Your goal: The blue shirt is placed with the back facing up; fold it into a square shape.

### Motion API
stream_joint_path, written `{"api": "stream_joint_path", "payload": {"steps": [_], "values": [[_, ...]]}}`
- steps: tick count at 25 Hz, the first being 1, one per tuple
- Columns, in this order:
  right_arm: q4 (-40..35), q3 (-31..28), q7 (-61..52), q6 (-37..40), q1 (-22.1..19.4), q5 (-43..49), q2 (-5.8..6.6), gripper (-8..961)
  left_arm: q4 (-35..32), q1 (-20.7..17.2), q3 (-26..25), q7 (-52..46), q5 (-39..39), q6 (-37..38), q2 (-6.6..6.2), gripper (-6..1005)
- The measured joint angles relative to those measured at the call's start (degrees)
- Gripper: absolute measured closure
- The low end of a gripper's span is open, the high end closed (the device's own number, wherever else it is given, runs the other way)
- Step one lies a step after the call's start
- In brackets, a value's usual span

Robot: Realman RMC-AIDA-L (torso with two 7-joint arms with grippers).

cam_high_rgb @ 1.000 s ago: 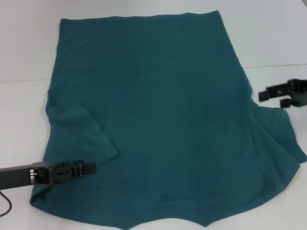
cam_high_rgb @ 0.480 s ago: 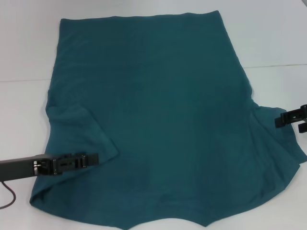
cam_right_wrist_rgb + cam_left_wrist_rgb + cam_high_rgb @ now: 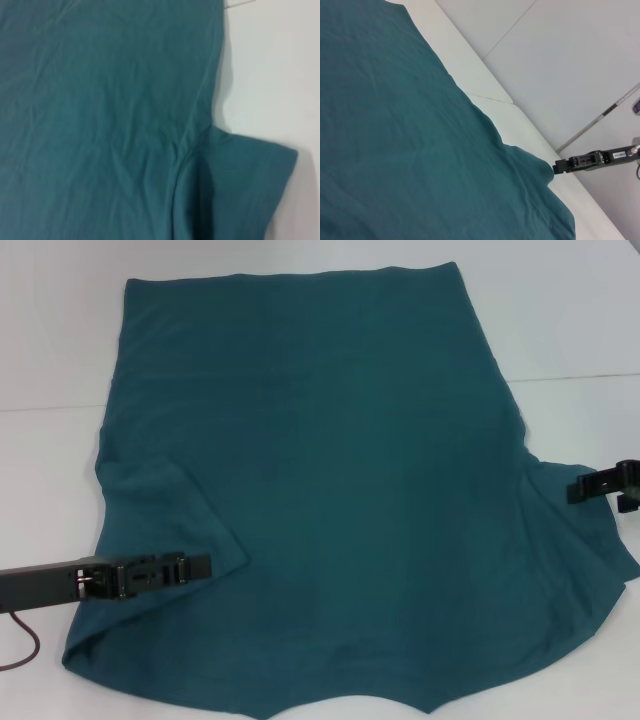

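Blue shirt (image 3: 330, 480) lies flat on the bench (image 3: 50, 350), plain side up, left sleeve already folded in. Left gripper (image 3: 195, 566) is over that sleeve's edge, right gripper (image 3: 585, 490) at the right sleeve. Can't tell the left one's jaws, right jaws are open. Likely next: right sleeve fold, needs a grab.

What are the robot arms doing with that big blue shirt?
The robot is about to fold the blue shirt, which lies spread flat on the white table, plain side up. The left gripper is over the shirt's left sleeve, which is already flipped inward onto the body. The right gripper is at the edge of the right sleeve, which lies spread out. No big fold has been made yet.
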State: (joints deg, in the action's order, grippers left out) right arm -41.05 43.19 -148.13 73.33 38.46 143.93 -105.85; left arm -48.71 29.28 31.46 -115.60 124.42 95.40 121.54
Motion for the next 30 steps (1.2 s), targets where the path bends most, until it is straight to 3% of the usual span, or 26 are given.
{"api": "stream_joint_path", "payload": {"steps": [3,8,17,23,28,30], "values": [[0.1,0.3,0.0,-2.2,0.6,2.5,-1.59,71,0.0,0.0,0.0,-0.3,0.0,-0.1,0.01,339],[0.2,0.3,-0.3,-3.8,0.8,3.7,-2.71,72,0.0,0.0,0.0,-0.3,-0.1,-0.3,0.01,339],[0.8,0.0,-0.6,-5.1,1.4,3.7,-3.27,73,0.0,0.0,0.0,-0.4,-0.1,-0.7,0.01,339],[0.8,0.3,-1.3,-5.1,1.6,3.8,-3.31,277,0.6,0.0,0.0,-0.5,-0.1,-0.7,-0.01,340],[0.9,0.3,-1.8,-5.1,1.6,4.1,-3.32,528,0.6,0.0,0.0,-1.1,-0.1,-0.7,-0.10,340],[0.7,0.3,-2.0,-5.1,1.5,4.1,-3.32,739,0.6,-0.1,0.0,-1.1,-0.1,-0.7,-0.14,340]]}}
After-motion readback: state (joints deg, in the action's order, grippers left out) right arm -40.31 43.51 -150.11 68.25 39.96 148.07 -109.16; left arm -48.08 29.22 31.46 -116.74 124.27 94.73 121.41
